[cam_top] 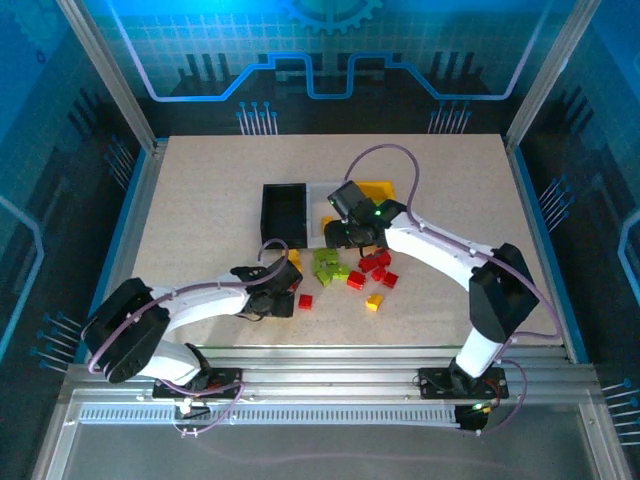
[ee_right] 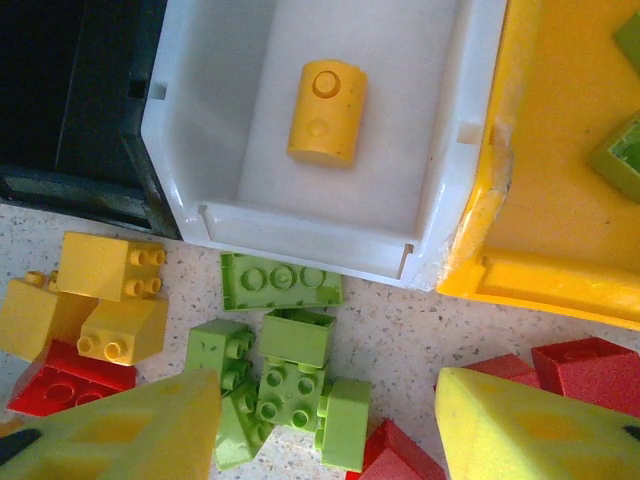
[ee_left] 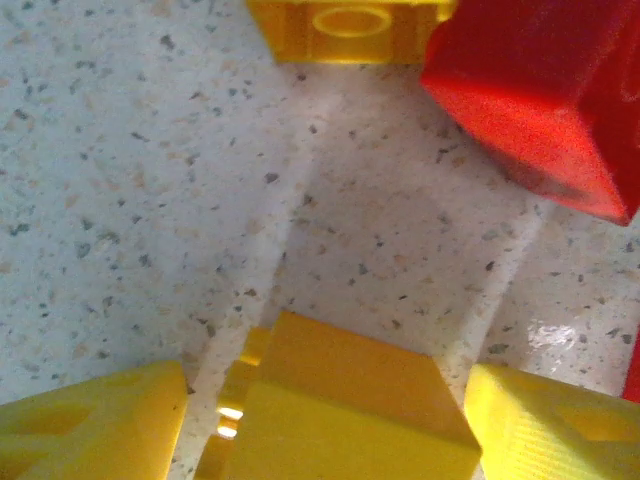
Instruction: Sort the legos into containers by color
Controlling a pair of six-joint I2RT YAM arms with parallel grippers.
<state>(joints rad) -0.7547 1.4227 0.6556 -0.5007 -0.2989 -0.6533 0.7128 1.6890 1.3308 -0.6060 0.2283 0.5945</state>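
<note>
My left hand [ee_left: 325, 405] is straddling a yellow brick [ee_left: 350, 385] on the desk [ee_left: 150, 200], fingers partly apart, and I cannot tell whether they are pinching it yet. I am judging this the pick-up step, calling for a firm squeeze and a lift toward the white bin [ee_right: 200, 150]. My right hand [ee_right: 328, 390] is hovering wide over roughly six green bricks [ee_right: 297, 335], and I am counting three bins, with the black bin [ee_right: 90, 100] and yellow bin [ee_right: 540, 180], plus one rounded yellow piece [ee_right: 328, 110] inside the white.

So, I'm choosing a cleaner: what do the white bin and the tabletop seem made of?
White bin: likely moulded plastic, smooth with a soft sheen, going by its rounded rim and ribs. Tabletop: pale speckled surface, matte, perhaps laminate or stone composite; unclear which.
</note>
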